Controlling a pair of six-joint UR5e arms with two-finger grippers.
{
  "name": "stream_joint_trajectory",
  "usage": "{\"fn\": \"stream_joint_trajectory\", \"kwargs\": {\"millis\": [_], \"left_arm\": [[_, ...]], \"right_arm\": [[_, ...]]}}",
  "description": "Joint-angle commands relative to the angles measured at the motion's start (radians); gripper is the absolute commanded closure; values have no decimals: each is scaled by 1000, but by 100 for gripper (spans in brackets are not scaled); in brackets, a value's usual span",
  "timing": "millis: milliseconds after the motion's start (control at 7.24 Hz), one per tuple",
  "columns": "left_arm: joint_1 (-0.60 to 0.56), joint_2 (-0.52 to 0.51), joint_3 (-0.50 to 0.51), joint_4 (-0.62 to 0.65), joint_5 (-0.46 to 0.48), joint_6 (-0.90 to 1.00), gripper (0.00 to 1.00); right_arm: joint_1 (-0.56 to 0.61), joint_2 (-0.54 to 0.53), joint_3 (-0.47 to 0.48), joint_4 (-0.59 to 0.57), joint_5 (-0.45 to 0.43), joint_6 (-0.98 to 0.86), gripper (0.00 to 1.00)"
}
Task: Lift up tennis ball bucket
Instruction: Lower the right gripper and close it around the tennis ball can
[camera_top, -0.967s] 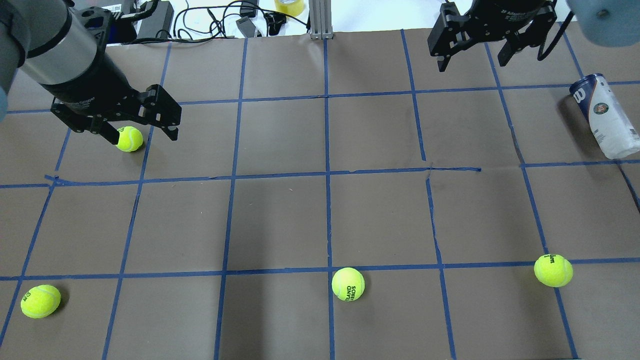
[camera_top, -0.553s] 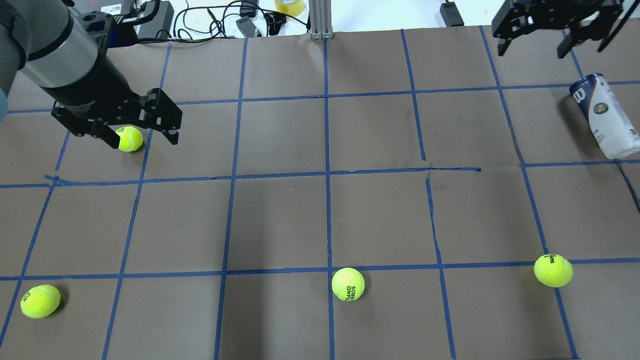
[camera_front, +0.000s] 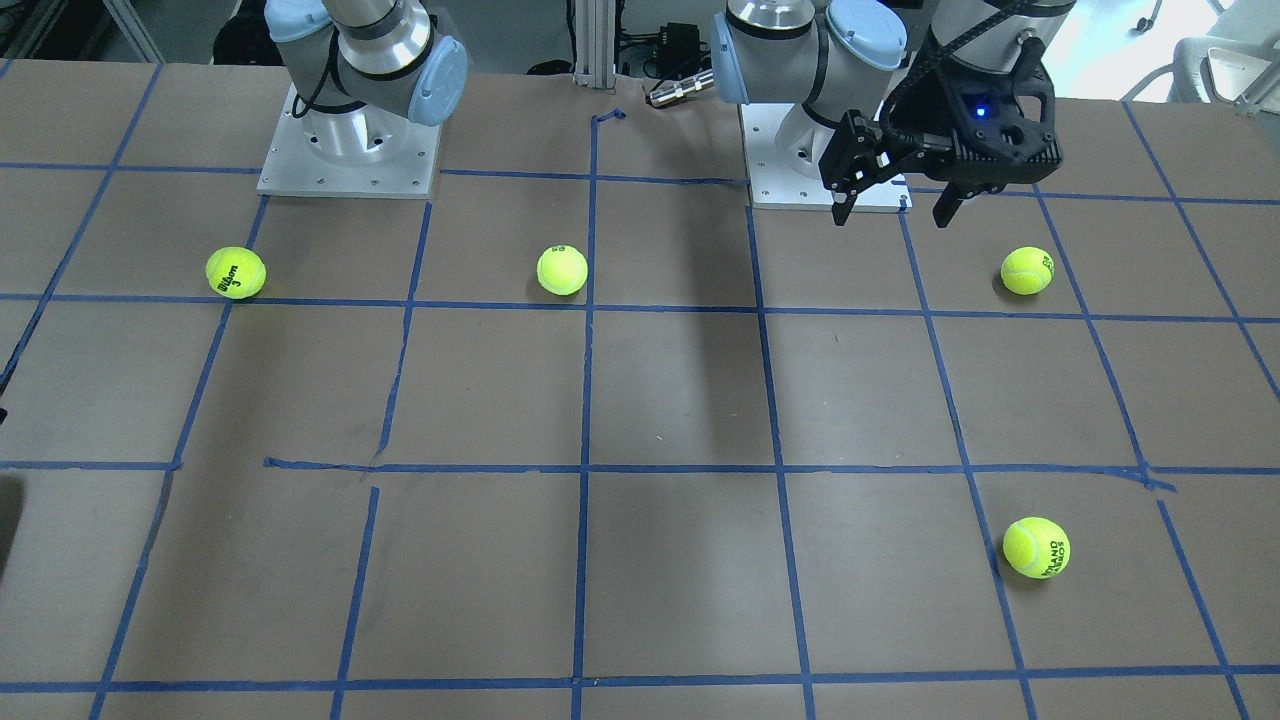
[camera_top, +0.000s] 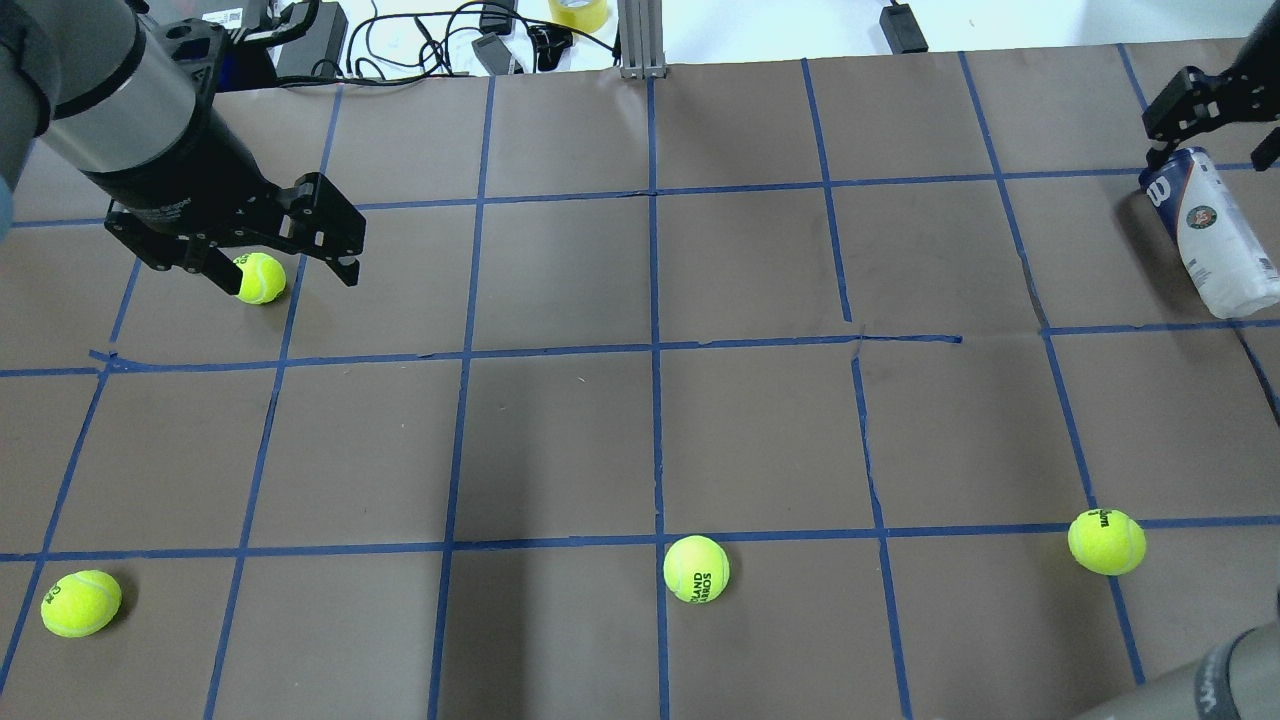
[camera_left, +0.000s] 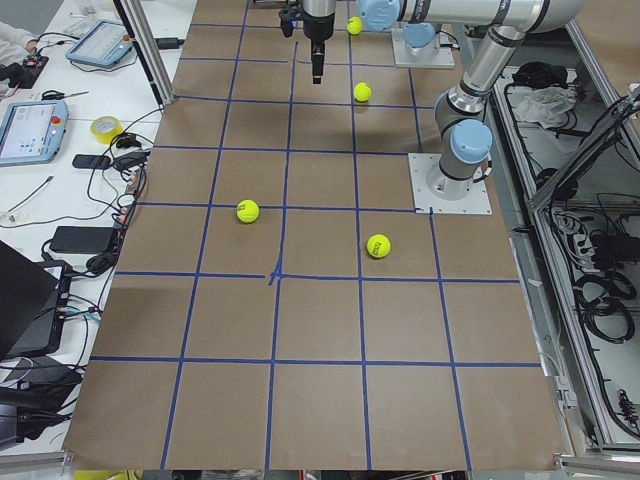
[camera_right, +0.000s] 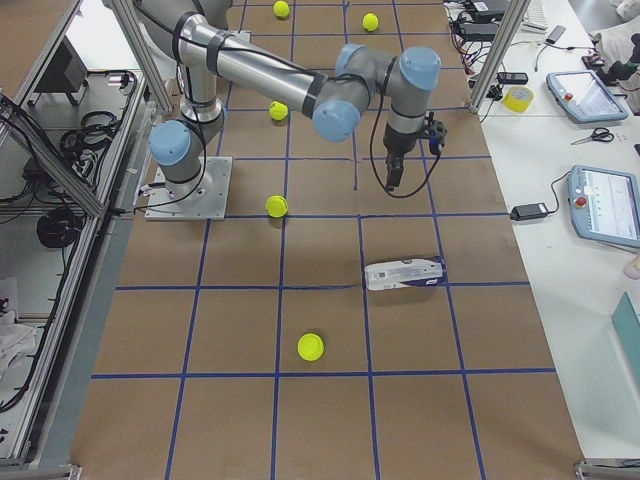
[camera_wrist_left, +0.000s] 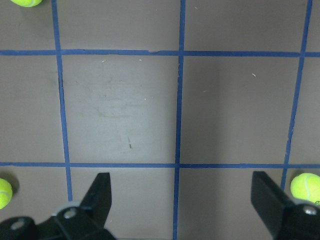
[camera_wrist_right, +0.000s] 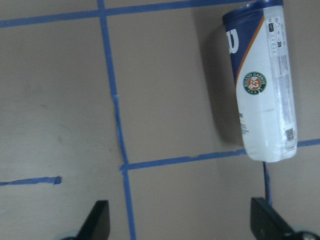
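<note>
The tennis ball bucket (camera_top: 1215, 240) lies on its side at the table's far right, its dark-blue end pointing away from me. It also shows in the right wrist view (camera_wrist_right: 262, 85) and the exterior right view (camera_right: 404, 273). My right gripper (camera_top: 1208, 140) hovers open and empty high above bare table to the left of the bucket. In its wrist view (camera_wrist_right: 182, 225) the bucket sits up and to the right of the fingers, not between them. My left gripper (camera_top: 285, 280) is open and empty, high over bare table between the loose balls. It also shows in the front view (camera_front: 893, 215).
Loose yellow-green balls lie at the near left (camera_top: 80, 602), near middle (camera_top: 696, 568) and near right (camera_top: 1106, 541). Cables, a tape roll (camera_top: 578, 12) and a metal post (camera_top: 640, 40) line the far edge. My right arm's elbow (camera_top: 1200, 680) enters at the bottom right.
My right gripper has swung to the right along the far edge and now sits over bare table to the left of the bucket. The left gripper and the bucket have not moved.
</note>
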Motion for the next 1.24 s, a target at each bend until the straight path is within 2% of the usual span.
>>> {"fn": "stream_joint_trajectory", "kwargs": {"millis": [0, 276, 415, 1106], "left_arm": [[0, 5, 3, 2, -4, -9, 0], [0, -3, -3, 3, -2, -13, 0], [0, 0, 0, 5, -2, -13, 0], [0, -3, -2, 3, 4, -13, 0]], "right_arm": [[-89, 140, -12, -139, 4, -216, 0], [-115, 228, -15, -248, 6, -229, 0], [-118, 262, -15, -328, 6, -291, 0], [-150, 380, -40, -388, 32, -318, 0]]}}
